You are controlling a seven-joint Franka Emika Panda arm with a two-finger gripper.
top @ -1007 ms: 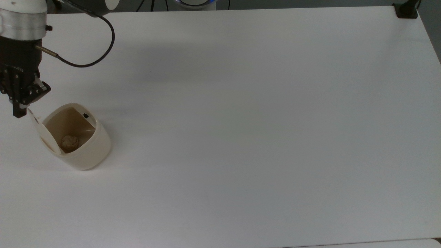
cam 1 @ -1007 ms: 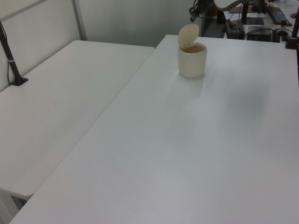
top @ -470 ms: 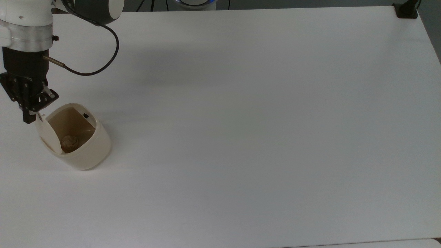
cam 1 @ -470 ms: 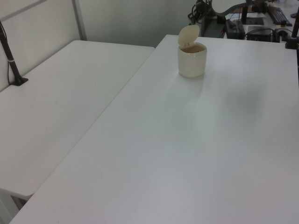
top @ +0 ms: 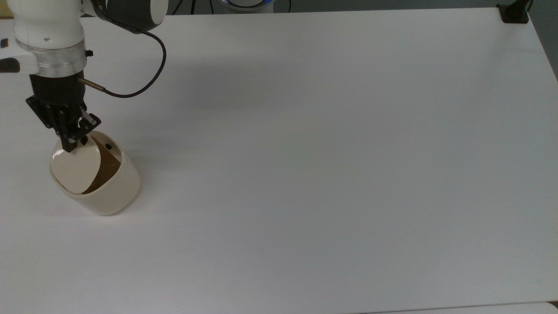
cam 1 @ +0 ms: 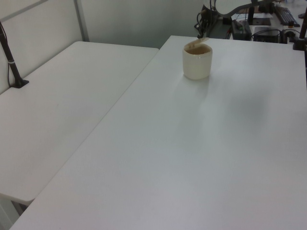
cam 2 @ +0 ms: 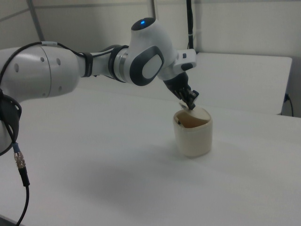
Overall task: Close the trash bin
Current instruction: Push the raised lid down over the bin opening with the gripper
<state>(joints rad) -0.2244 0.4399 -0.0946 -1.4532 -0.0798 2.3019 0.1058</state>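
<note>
One claw presses trash bin lid down.

We can read no text, label, brand, number or sign anywhere in these views.
</note>
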